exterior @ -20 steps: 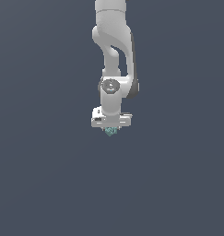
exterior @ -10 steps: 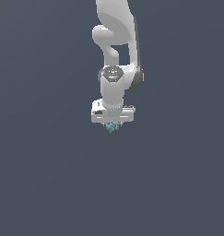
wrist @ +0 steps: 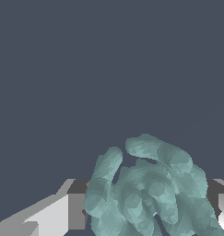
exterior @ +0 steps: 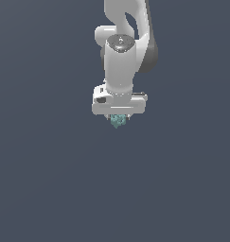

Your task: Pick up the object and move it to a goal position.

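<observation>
Gripping Status: Teal-Green Clump Held at Gripper

Hanging from the 12 o'clock edge of the exterior view, the white Panda arm (exterior: 123, 42) is seen pointing straight down. The gripper (exterior: 118, 117) is carried at its lower end, below a wide white housing.

1. Object position. The small teal-green faceted clump (exterior: 118, 121) is located directly under the gripper housing, at its 6 o'clock side and close to its centre line. The clump is seen to be much narrower than the housing. Only its lower part protrudes beneath the white body.

2. Claw state. In the wrist view, the clump (wrist: 150, 193) is seen between the two fingers, with a pale finger surface (wrist: 51, 216) at its 9 o'clock side and a second finger partly visible at its 3 o'clock side. The claw is closed onto the clump, which is pinched between the fingers. The contact faces themselves are hidden by the lumpy lobes.

3. Surroundings. A plain dark grey-blue background (exterior: 45, 179) is shown on all sides of the arm. No contact between the clump and this surface can be confirmed.
</observation>
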Robot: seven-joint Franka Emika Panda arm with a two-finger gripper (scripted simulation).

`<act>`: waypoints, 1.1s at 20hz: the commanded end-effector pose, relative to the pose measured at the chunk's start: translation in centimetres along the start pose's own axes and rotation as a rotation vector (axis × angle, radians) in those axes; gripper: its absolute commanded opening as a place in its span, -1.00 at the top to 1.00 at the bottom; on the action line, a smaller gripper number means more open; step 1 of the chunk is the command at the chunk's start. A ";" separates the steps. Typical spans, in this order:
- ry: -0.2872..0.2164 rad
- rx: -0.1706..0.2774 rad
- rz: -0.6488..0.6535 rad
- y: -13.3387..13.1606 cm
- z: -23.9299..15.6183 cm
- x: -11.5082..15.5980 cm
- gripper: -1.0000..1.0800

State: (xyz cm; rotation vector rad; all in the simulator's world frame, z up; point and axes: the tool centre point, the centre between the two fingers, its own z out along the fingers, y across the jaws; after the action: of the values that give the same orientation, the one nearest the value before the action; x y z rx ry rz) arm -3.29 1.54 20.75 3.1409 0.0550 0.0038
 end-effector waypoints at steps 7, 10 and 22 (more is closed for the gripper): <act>-0.002 0.000 0.000 -0.9 -8.6 1.8 1.00; -0.002 0.000 0.000 -1.2 -11.5 2.5 1.00; -0.002 0.000 0.001 -2.2 -21.1 5.0 1.00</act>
State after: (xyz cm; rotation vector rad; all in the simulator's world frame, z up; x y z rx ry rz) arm 1.28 3.85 40.88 3.1410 0.0549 0.0028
